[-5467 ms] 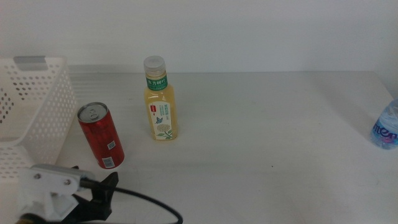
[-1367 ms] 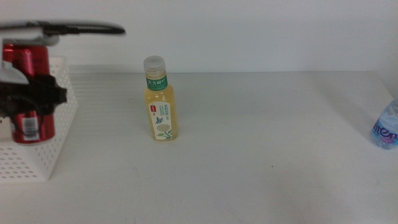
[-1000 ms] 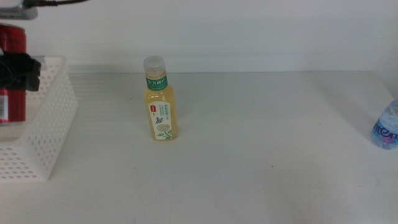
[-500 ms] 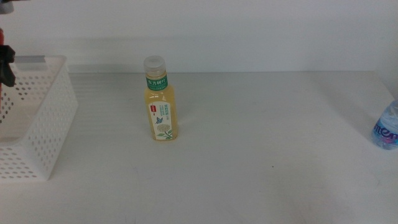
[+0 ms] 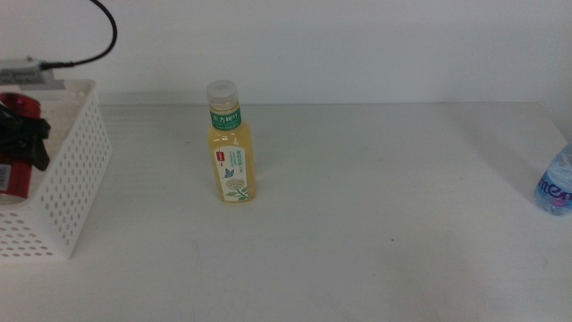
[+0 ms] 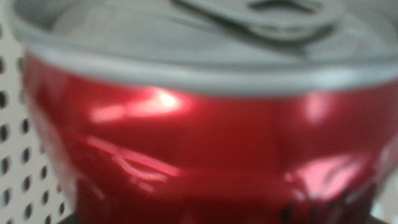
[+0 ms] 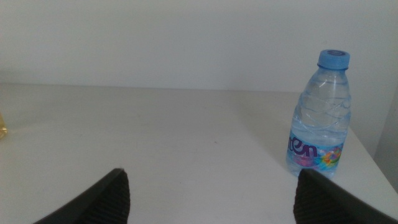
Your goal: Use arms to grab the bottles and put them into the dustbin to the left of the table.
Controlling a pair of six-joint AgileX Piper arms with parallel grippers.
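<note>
Our left hand [image 5: 25,141] is at the far left of the middle view, over the white perforated dustbin [image 5: 63,192], and it is closed around the red can [image 5: 15,170]; the can hangs upright inside the bin's opening, and we cannot tell if its base touches the bottom. In the left wrist view the can [image 6: 199,149] fills nearly the whole picture, with its grey lid and pull tab at the top and the bin's holed wall just beside it. We judge the can to be light and stiff but thin-walled and glossy, so a firm squeeze could dent it — a hold on the middle of the body looks right. The tea bottle [image 5: 232,148] stands upright on the worktop [image 5: 384,206], well apart from the bin, its white cap on. It looks nearly full, so rather heavy, with a smooth label that may slip; we would take it at the body below the shoulder, not at the cap. Our right hand [image 7: 208,193] waits low with its jaws set wide, and the small water bottle [image 7: 320,115] stands upright near it, at the right edge of the worktop. This one seems soft plastic — it may give under pressure, so a grip at mid-body is better.
</note>
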